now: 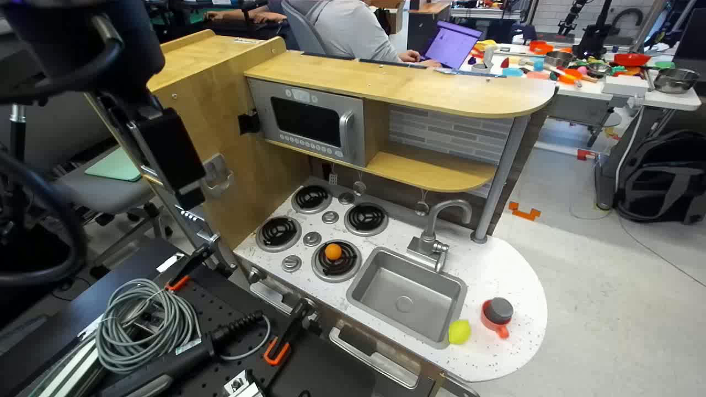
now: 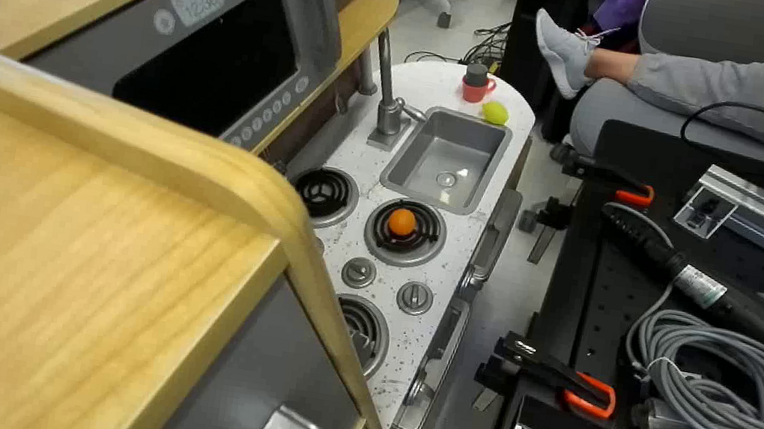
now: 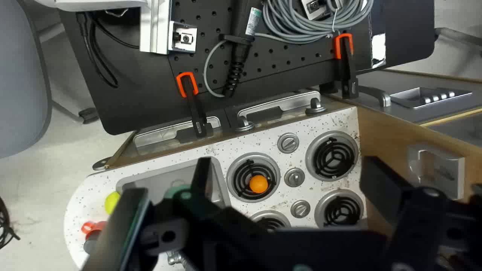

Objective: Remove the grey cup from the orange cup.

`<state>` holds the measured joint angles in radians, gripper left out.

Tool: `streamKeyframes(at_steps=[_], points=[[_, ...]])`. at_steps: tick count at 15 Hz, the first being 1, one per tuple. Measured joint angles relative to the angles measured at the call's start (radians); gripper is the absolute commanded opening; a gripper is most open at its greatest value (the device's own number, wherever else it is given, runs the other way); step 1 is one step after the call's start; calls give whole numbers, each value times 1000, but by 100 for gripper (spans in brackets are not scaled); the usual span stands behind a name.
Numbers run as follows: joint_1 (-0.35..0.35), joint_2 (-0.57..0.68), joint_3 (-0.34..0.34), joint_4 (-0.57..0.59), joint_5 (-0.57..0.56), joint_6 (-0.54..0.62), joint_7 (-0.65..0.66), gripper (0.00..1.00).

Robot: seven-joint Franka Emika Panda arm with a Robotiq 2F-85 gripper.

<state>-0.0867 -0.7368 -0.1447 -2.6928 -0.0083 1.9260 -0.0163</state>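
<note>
Occupying one orange cup (image 2: 474, 92): one grey cup (image 2: 476, 74)

The arm (image 1: 118, 33) is near-black, with a dull grey fitting (image 1: 105, 27) and thick dark cable (image 1: 76, 242) — the fingers (image 3: 380, 177) blocky black, one green-tinged along its edge.

In exterior view: white brick wall (image 1: 551, 19) between one and two o'clock, white table (image 1: 594, 90) at two, pale floor (image 1: 618, 331), brightly lit, at four, grey chair (image 1: 113, 196) at nine.
</note>
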Motion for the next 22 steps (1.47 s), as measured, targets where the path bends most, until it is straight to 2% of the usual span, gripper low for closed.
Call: streamKeyframes(at_steps=[18, 22], points=[[0, 0, 2, 0, 0, 0, 0, 100], [0, 0, 7, -8, -5, 73, 0, 100]])
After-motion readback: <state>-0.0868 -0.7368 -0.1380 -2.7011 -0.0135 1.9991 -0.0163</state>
